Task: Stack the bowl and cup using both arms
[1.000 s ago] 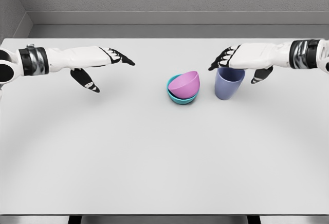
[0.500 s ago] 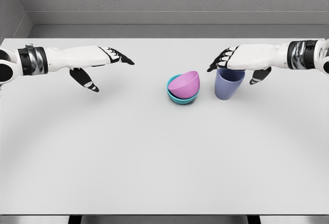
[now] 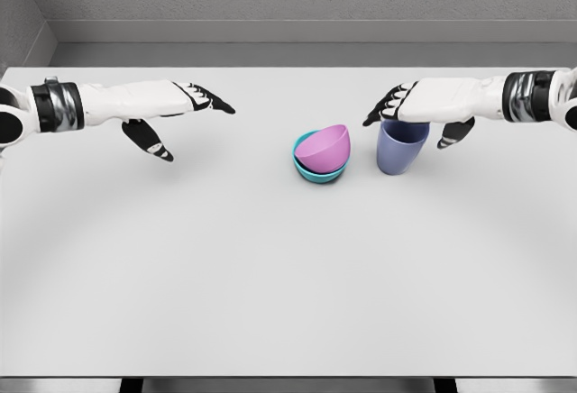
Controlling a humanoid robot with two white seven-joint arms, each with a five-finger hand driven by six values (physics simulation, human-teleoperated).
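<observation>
A pink bowl lies tilted inside a teal bowl near the middle of the white table. Just right of them a blue-violet cup stands upright. My right hand hovers over the cup's rim, fingers spread and pointing left, thumb hanging down at the cup's right side; it holds nothing. My left hand floats open above the table far to the left of the bowls, fingers stretched toward them.
A grey wall and ledge run behind the table's far edge. The table's front edge lies at the bottom of the view.
My right hand has crept slightly left and up over the cup. The left hand, bowls and cup have stayed in place.
</observation>
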